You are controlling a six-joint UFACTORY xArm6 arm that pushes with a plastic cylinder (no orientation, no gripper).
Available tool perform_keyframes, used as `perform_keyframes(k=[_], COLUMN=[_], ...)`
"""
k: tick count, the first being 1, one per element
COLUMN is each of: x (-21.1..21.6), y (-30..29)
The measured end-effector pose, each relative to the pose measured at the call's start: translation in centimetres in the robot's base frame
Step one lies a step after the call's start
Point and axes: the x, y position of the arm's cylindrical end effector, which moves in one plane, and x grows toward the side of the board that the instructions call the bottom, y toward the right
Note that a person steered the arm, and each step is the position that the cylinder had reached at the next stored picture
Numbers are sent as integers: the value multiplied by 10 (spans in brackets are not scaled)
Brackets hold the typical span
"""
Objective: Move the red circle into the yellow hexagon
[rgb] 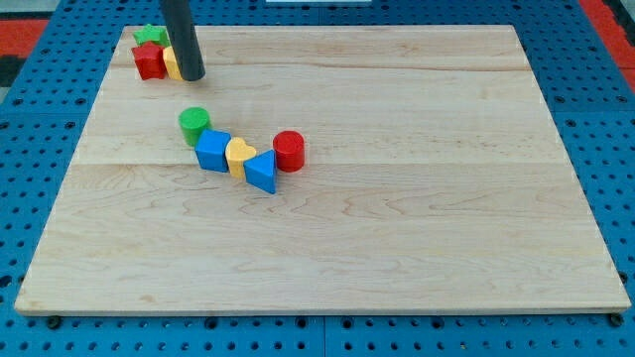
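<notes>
My tip (192, 75), a bare rod end effector with nothing to open or pinch, rests beside a yellow block (170, 61) near the tabletop's (417, 218) top-left.

The red circle (289, 151) sits right beside the blue triangle; I should circle behind its right side and push up-left.

No readable text, labels, brands, numbers or signs appear anywhere. The wooden board (397, 218) shows only plain grain, the coloured blocks on it carry no markings, and the blue pegboard (40, 119) around the board shows only rows of holes.
</notes>
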Motion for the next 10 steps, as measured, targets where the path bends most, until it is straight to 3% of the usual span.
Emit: perform_keyframes(k=[1, 3, 5, 6, 9, 10], x=[24, 73, 149, 161, 135, 144], y=[9, 138, 221, 230, 190, 173])
